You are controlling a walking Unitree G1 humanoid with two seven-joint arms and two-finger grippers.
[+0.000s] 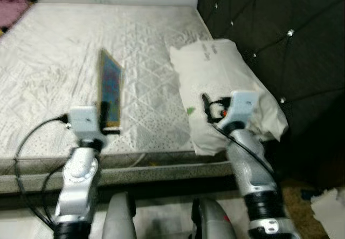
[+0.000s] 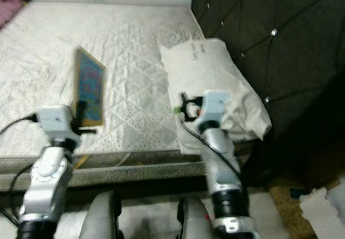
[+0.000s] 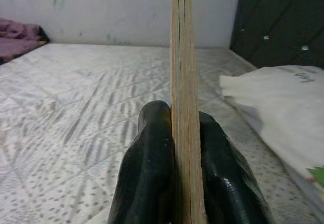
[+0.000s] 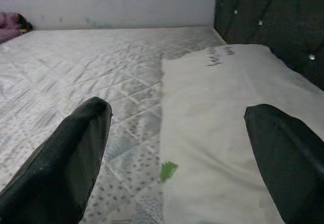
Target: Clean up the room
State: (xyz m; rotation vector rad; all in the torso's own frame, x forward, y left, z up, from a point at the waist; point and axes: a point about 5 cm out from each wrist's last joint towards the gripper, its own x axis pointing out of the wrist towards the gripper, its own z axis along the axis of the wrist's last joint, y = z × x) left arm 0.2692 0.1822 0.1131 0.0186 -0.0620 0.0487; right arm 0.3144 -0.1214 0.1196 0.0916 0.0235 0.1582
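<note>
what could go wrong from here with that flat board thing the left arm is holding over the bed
The left gripper pinches the thin board only at its lower edge, so it may pivot or slip onto the mattress. The right gripper hangs open over the pillow and might snag it.

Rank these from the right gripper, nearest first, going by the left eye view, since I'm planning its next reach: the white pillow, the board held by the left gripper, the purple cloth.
1. White pillow, directly under the right gripper, beside the headboard.
2. Board, mid-mattress, upright in the left gripper.
3. Purple cloth, far corner.
</note>
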